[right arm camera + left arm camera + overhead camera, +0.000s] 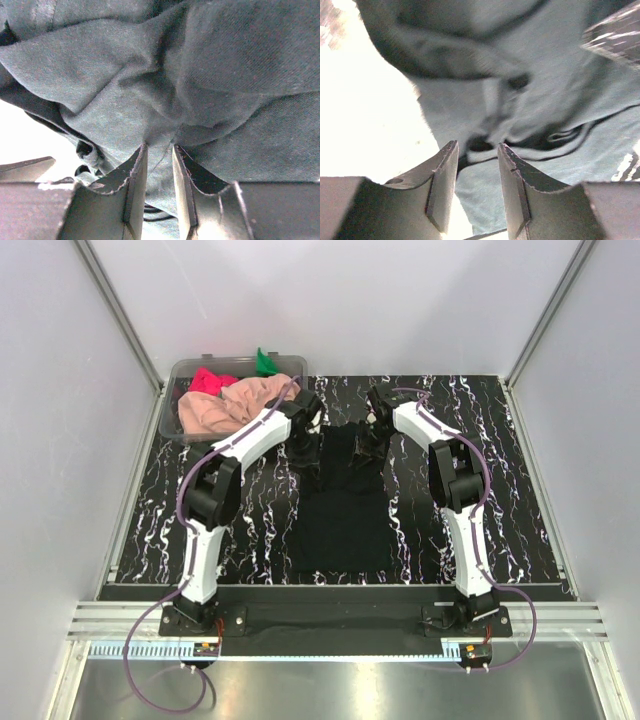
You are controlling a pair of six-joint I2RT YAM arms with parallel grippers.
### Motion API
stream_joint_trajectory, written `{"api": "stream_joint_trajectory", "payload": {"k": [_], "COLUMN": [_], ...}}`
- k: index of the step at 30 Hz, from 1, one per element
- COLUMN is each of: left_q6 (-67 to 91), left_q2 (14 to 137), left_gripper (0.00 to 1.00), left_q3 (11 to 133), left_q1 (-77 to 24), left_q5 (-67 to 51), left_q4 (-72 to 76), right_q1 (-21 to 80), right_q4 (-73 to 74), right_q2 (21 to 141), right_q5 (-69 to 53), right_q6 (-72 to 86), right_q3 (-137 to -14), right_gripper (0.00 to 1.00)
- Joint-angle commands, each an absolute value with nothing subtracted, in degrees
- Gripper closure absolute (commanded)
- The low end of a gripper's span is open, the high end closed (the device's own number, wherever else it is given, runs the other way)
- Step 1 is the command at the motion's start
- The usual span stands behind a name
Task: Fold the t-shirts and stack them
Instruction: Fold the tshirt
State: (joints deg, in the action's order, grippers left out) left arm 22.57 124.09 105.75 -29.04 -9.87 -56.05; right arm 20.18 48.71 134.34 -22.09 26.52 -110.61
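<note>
A large black t-shirt [340, 525] lies on the middle of the table. Its near part rests flat and its far part is bunched and raised between the two arms. My left gripper [303, 445] is part open and empty over the far left part; in the left wrist view the cloth [545, 90] lies below the fingers of that gripper [477, 146]. My right gripper [372, 440] is part open and empty at the far right part; in the right wrist view folds of the cloth [225, 60] lie below that gripper [160, 146]. The peach-pink t-shirt [225, 408], pink-red t-shirt [208, 380] and green t-shirt [265, 362] are heaped at the back left.
A clear plastic tub [172, 418] holding the heap stands at the back left corner, close to my left arm. The black marbled tabletop [490, 470] is bounded by white walls at the sides and back. A metal rail runs along the near edge.
</note>
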Motion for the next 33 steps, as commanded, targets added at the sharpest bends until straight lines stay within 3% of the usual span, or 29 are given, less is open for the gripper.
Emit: {"api": "stream_joint_trajectory", "payload": {"k": [1, 19, 33], "left_q6": [23.99, 20.92, 21.18], "left_q2": [119.80, 124.01, 132.36], "left_gripper": [0.59, 0.56, 0.56], "left_q3": [103.02, 115.75, 118.56], "left_q1": [-29.18, -32.43, -32.43], "left_q5": [-4.40, -16.95, -18.02], "left_q4": [-56.87, -56.25, -54.76], "right_q1": [20.74, 20.83, 20.74], "right_q4": [47.99, 47.29, 47.73], "right_q2": [133.33, 131.75, 129.73], "right_q5": [-22.85, -23.55, -22.85], "right_q6": [25.58, 25.84, 24.79], "right_q3": [-110.22, -106.96, -104.94], "right_gripper": [0.67, 0.66, 0.66]}}
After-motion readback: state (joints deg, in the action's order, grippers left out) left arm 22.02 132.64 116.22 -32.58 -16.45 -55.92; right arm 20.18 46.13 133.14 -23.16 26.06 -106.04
